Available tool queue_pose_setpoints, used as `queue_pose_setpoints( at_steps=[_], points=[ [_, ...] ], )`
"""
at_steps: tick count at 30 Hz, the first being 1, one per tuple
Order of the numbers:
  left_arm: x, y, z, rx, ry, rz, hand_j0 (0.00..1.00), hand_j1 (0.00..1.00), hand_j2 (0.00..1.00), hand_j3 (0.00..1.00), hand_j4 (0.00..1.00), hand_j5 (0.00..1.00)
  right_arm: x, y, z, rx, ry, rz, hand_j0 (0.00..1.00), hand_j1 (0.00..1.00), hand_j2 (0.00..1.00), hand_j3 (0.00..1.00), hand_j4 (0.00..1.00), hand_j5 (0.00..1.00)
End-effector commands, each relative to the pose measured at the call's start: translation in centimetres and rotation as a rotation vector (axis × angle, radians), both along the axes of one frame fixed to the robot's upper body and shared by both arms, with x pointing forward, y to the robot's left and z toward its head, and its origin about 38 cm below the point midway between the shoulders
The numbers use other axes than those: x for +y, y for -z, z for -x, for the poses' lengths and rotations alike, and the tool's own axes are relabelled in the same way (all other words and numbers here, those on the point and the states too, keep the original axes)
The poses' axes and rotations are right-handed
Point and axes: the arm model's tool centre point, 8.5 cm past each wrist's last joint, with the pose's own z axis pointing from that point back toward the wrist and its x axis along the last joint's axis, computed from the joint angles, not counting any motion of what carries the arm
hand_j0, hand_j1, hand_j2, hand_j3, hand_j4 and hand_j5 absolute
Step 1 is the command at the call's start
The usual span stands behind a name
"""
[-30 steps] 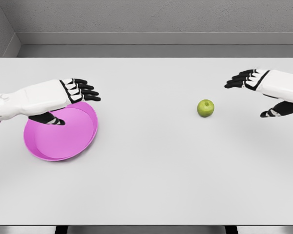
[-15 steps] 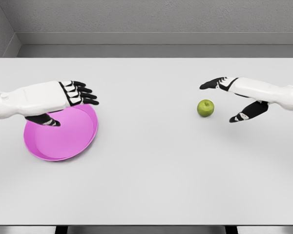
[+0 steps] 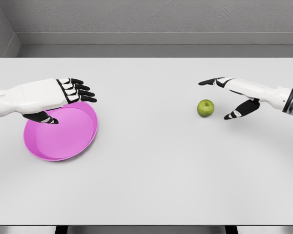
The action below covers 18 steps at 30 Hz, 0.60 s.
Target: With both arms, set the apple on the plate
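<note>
Grey walls at the back, wide white table [image 3: 151, 185] in front, flat and smooth.

On the left side: round pink plastic plate [image 3: 58, 141], lying flat on the table. Just above its far edge: white left hand [image 3: 63, 95] with black fingers [image 3: 83, 90]. Fingers stretched out and a little apart, thumb tucked low over the plate, holding nothing. Hard to tell if touching the rim or only floating over it.

In the middle: bare table, nothing on it.

Toward the right: small round green apple [image 3: 205, 107], sitting on the table, well apart from the plate. Not yet picked up.

Right next to the apple: white right hand [image 3: 232, 95], reaching in from the right edge. Wide open, fingers pointing past the far side of the apple, thumb down on the near right side. Holding nothing, and not touching the apple so far as seen, just beside it.

Step in hand, as a guess: getting the right hand around the apple. Best done slowly. Better to bring the palm down over the apple, then close fingers and thumb from both sides at once, so no rolling away. Round and smooth, so easy to knock. Good idea to keep the left hand by the plate, ready to hold it or lift it.
</note>
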Motion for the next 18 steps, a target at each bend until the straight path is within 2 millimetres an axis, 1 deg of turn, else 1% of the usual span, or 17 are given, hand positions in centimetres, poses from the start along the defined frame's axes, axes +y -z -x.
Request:
queue_pose_setpoints(
  at_steps=[1,3,5,10,12,14,18],
  points=[
    [0.1,-0.1,0.0,0.002,-0.003,0.005,1.00,1.00,1.00,1.00,1.00,1.00,0.8,0.4,-0.1,0.002,-0.009,-0.004,1.00,1.00,1.00,1.00,1.00,1.00],
    [0.1,-0.1,0.0,0.001,-0.004,0.007,1.00,1.00,1.00,1.00,1.00,1.00,1.1,0.6,-0.2,0.005,-0.013,-0.010,1.00,1.00,1.00,1.00,1.00,1.00],
    [0.0,-0.1,0.0,0.001,-0.002,0.005,1.00,1.00,1.00,1.00,1.00,1.00,1.9,1.0,-0.3,-0.001,-0.025,0.006,1.00,1.00,1.00,1.00,1.00,1.00],
    [0.1,0.1,0.1,0.006,-0.003,0.005,1.00,1.00,1.00,1.00,1.00,1.00,1.7,1.2,-0.3,0.005,-0.019,0.007,1.00,1.00,1.00,1.00,1.00,1.00],
    [0.1,0.1,0.1,0.006,-0.003,0.005,1.00,1.00,1.00,1.00,1.00,1.00,1.5,1.5,-0.4,0.013,-0.008,0.010,1.00,1.00,1.00,1.00,1.00,1.00],
    [0.1,0.1,0.1,0.006,-0.003,0.005,1.00,1.00,1.00,1.00,1.00,1.00,1.7,2.0,-0.5,0.016,-0.008,0.031,1.00,1.00,1.00,1.00,1.00,1.00],
    [0.2,-0.1,0.0,0.000,-0.009,0.006,1.00,1.00,1.00,1.00,1.00,1.00,1.6,2.2,-0.6,0.020,-0.002,0.030,1.00,1.00,1.00,1.00,1.00,1.00]
  ],
)
